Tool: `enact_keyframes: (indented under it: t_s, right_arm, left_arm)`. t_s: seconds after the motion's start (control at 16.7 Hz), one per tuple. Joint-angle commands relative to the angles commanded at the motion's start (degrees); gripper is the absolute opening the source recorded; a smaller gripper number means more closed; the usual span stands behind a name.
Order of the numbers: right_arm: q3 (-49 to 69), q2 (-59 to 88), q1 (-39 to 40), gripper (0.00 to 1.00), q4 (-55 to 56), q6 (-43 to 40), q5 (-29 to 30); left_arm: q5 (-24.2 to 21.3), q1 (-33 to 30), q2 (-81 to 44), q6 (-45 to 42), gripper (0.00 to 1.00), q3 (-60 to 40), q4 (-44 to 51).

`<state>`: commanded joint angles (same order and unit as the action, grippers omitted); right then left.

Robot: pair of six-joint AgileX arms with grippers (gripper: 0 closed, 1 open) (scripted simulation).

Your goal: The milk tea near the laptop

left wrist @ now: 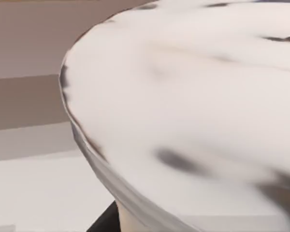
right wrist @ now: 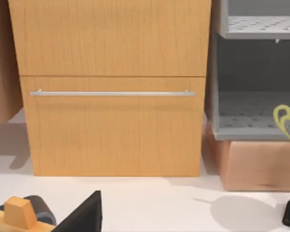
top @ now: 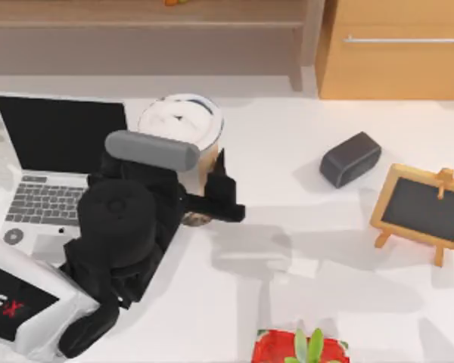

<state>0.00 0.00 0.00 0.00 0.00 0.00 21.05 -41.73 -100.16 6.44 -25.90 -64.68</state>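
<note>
Placement step, by my read: silver-grey laptop with black screen sits open at worktop left. Just to its right, round milk tea cup w/ clear domed lid and tan body stands upright, close beside the screen edge. Left hand is at the cup's tan side; dark finger shows beside it, but arm covers the rest, so can't tell if it's gripping or let go. Left wrist cam: whitish lid right up close.

Next move, if cup is seated: open up, back off w/o tipping it.

Further right: dark grey rounded speaker, wood-framed chalkboard easel. Red pot w/ green plant at front edge.

Count: 1 each of laptop, cup, speaker, easel, plant.
</note>
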Motion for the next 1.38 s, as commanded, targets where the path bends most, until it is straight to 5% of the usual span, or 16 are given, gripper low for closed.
enact_keyframes:
  t_s: [0.24, 0.48, 1.38]
  right_arm:
    - [0.0, 0.0, 0.0, 1.0, 0.0, 0.0, 0.0]
    - [0.0, 0.0, 0.0, 1.0, 0.0, 0.0, 0.0]
    - [0.0, 0.0, 0.0, 1.0, 0.0, 0.0, 0.0]
  left_arm:
    - [14.9, -4.8, -0.2, 2.2, 0.0, -2.9, 5.1]
    - [23.8, -7.0, -0.3, 3.3, 0.0, -4.7, 8.1]
    - [26.5, -5.2, 0.8, 4.3, 0.0, -7.5, 1.9]
